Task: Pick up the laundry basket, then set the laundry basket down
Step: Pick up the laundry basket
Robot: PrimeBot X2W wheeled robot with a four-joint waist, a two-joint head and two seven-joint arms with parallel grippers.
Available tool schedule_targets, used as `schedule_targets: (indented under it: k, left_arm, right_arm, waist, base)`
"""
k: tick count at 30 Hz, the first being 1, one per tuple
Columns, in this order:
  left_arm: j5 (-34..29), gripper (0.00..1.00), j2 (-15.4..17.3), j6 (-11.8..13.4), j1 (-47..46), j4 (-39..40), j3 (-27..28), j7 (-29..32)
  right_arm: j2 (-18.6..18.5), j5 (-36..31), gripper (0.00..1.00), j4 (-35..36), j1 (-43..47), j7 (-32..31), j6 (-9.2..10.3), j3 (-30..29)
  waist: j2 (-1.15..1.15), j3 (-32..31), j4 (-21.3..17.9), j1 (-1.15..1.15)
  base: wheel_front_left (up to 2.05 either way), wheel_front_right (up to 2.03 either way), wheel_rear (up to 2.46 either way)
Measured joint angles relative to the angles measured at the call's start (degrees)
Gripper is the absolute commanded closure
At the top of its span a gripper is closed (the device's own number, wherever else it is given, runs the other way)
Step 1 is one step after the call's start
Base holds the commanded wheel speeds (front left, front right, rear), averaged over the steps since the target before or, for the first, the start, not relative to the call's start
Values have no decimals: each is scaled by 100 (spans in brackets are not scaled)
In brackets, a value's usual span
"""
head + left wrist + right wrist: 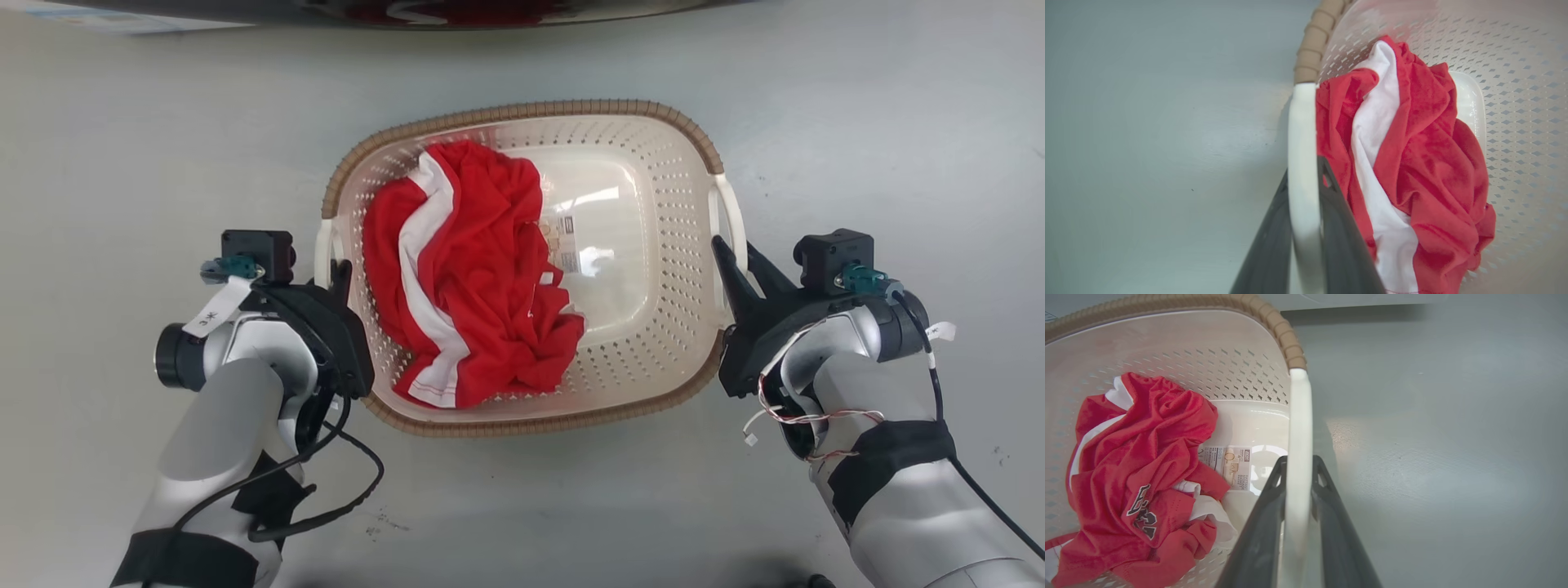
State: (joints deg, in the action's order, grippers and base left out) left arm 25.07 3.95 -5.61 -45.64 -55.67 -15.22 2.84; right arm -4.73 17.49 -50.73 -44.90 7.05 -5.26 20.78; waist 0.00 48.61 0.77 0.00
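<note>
Gripping both sides, the robot has the laundry basket (653, 155) squarely before it over the grey floor (122, 147). At the basket's 9 o'clock the left gripper (1304, 169) pinches a white loop handle (1302, 122) between its dark fingers (1271, 237); at 3 o'clock the right gripper (1299, 459) pinches the opposite handle (1299, 416) likewise. A crumpled red-and-white shirt (473, 278) lies inside toward 9 o'clock, beside the label (569, 242) at the bottom. Whether the basket rests down or hangs just clear, I cannot tell.
</note>
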Motion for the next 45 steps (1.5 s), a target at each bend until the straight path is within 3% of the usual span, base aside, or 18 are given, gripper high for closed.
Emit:
schedule_targets:
  k: [15, 33, 45]
  left_arm:
    - [96, 100, -215, -102, -119, -802, -157, 152]
    - [724, 100, -335, -197, -59, -1537, -98, 1179]
    - [1015, 100, -344, -197, 33, -1607, -110, 1896]
  right_arm:
    - [43, 177, 100, -939, -39, -391, -140, 12]
    - [209, 577, 100, -1858, -27, -1395, -234, 51]
    - [237, 878, 100, -2036, 73, -2056, -241, 86]
  waist:
    - [0, -740, -12, 0]
    - [0, -2126, 2, 0]
    - [0, -2908, 18, 0]
  base:
    - [0, 0, 0]
    - [0, 0, 0]
    - [0, 0, 0]
